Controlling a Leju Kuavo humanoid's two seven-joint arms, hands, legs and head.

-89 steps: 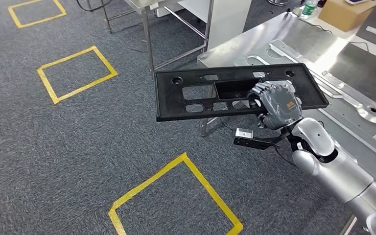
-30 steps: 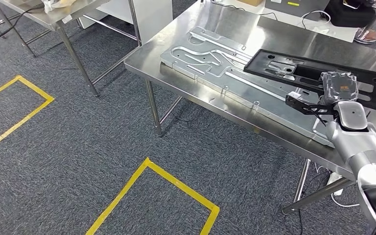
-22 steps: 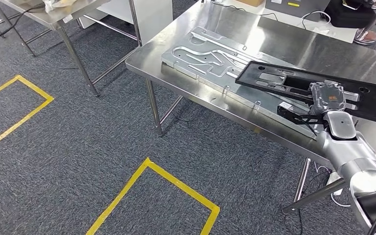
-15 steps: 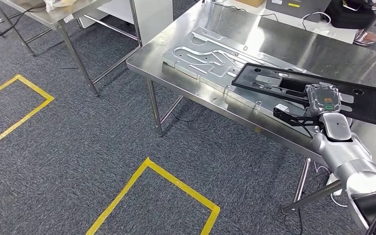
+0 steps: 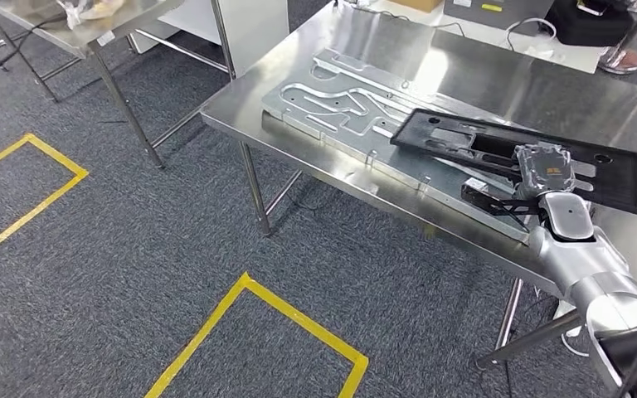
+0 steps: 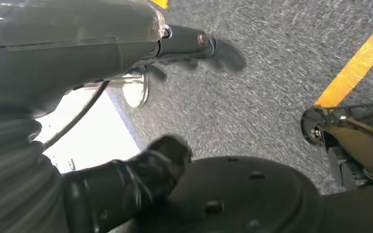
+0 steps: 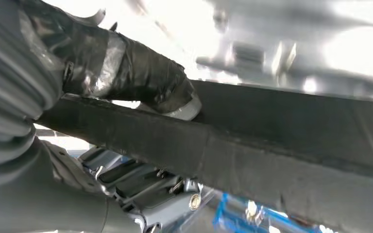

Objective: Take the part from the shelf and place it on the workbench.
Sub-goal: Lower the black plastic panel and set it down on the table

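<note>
Your right robot hand sits at the right of the head view, its fingers closed over the near long edge of the flat black rectangular plastic panel with cut-out openings. In the right wrist view the taped dark thumb presses on the panel's upper face while the rest of the robot hand wraps the edge below it. The panel lies low over the brushed stainless-steel table in the upper right of the head frame, its long axis running left to right, tilted slightly. Whether it already rests on the surface or hangs just above it, you cannot tell from these pictures.

Beneath the panel's left end lies a long silver sheet-metal plate with curved slots, flat on the table and reaching toward the table's near edge.

Your left robot hand appears in the left wrist view (blurred, dark fingers against grey carpet); whether its fingers are spread or curled you cannot tell.

Yellow tape rectangles mark the grey carpet floor in the lower half of the head frame. A second steel table stands in the upper left corner.
</note>
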